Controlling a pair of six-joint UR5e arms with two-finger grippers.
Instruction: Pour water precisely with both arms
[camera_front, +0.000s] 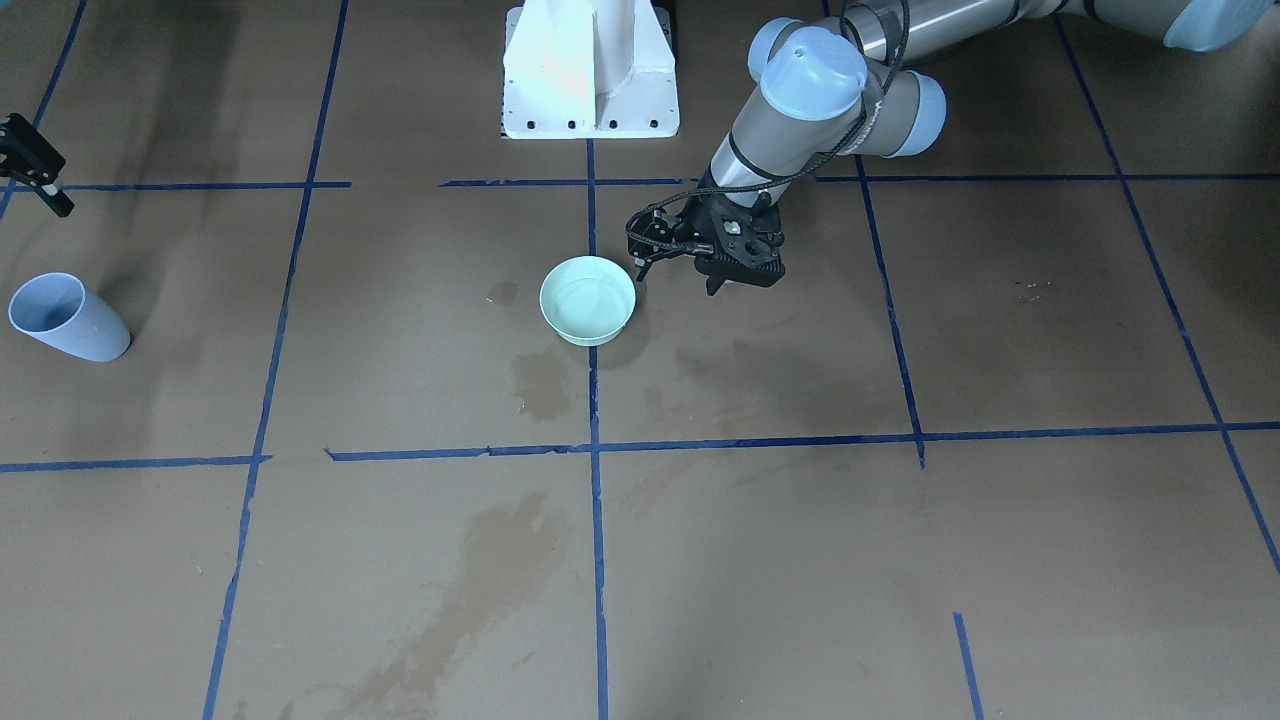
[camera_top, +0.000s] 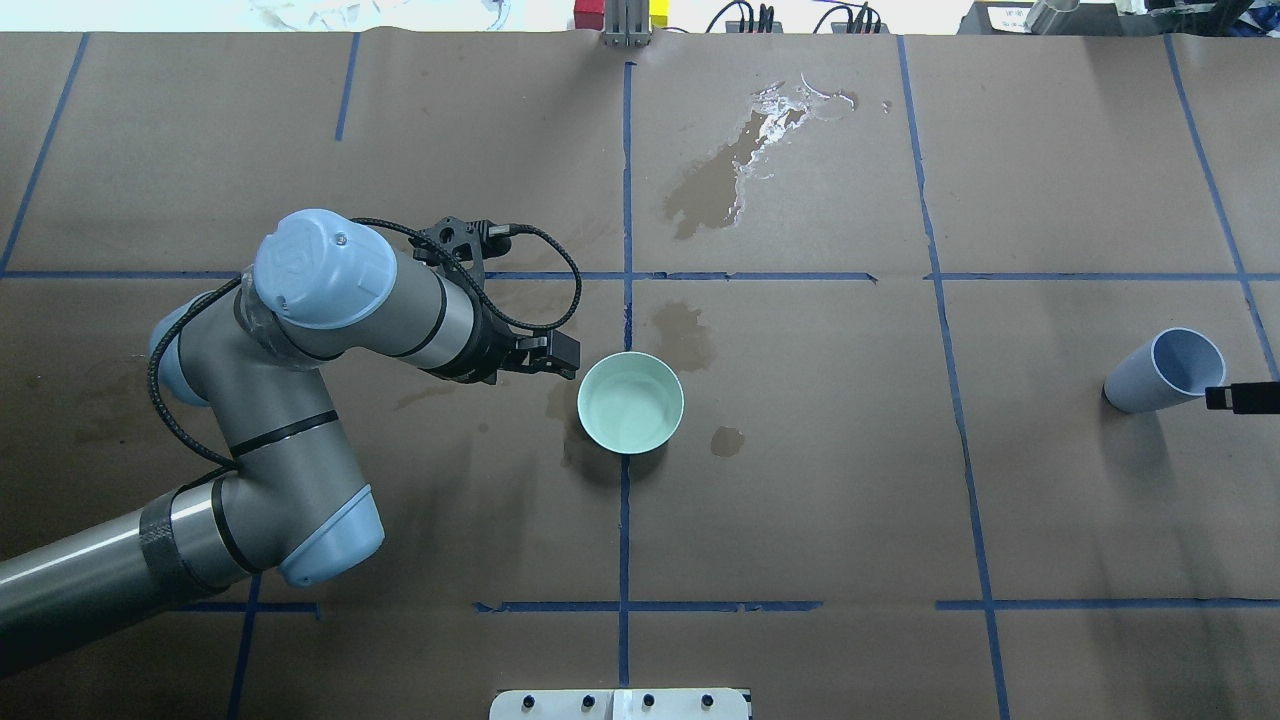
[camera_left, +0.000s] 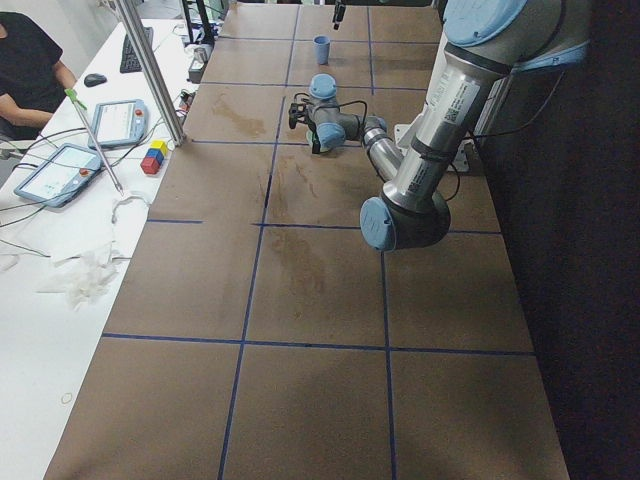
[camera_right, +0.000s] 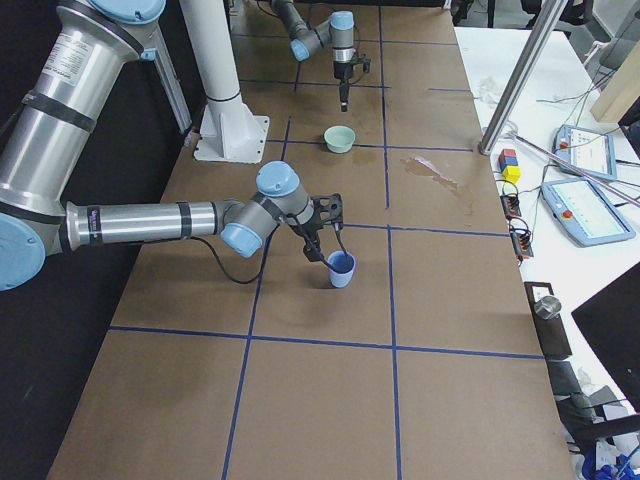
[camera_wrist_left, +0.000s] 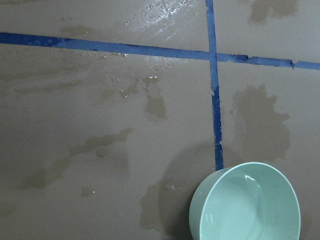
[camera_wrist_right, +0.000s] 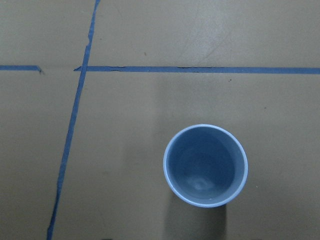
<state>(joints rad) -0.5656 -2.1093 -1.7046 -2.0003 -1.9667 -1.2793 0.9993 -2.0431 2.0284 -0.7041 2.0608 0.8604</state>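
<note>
— Where is the water?

— What I can make out of the water (camera_wrist_left: 250, 215) lies in the mint-green bowl (camera_front: 590, 335). My left wrist camera shows a faint sheen and a curved glint across the bowl's floor. It is a shallow, colourless layer.

— And your tool on that side?

— My left tool (camera_front: 722, 278) hangs pointing down just beside the bowl, on the robot's left of it. It is apart from the rim and not over the water. None of my feeds shows whether its jaws are apart or together, so I cannot tell.

— Any other container?

— A pale blue cup (camera_front: 85, 330) stands upright far over on the robot's right, well apart from the bowl. My right wrist camera looks straight down into it. I see a small bright gleam at the bottom, but I cannot tell whether that is water or only a reflection.

— The right tool?

— My right tool (camera_top: 1225, 398) is close by the cup's rim, on the side away from the bowl. I cannot tell whether it touches the cup, but it is open.

— And around them?

— The surface (camera_top: 800, 500) is brown paper crossed by blue tape lines. A dark wet patch (camera_top: 685, 335) lies just beyond the bowl and a small spot (camera_top: 727, 440) lies beside it. A large glistening puddle (camera_top: 715, 180) lies farther out.
</note>
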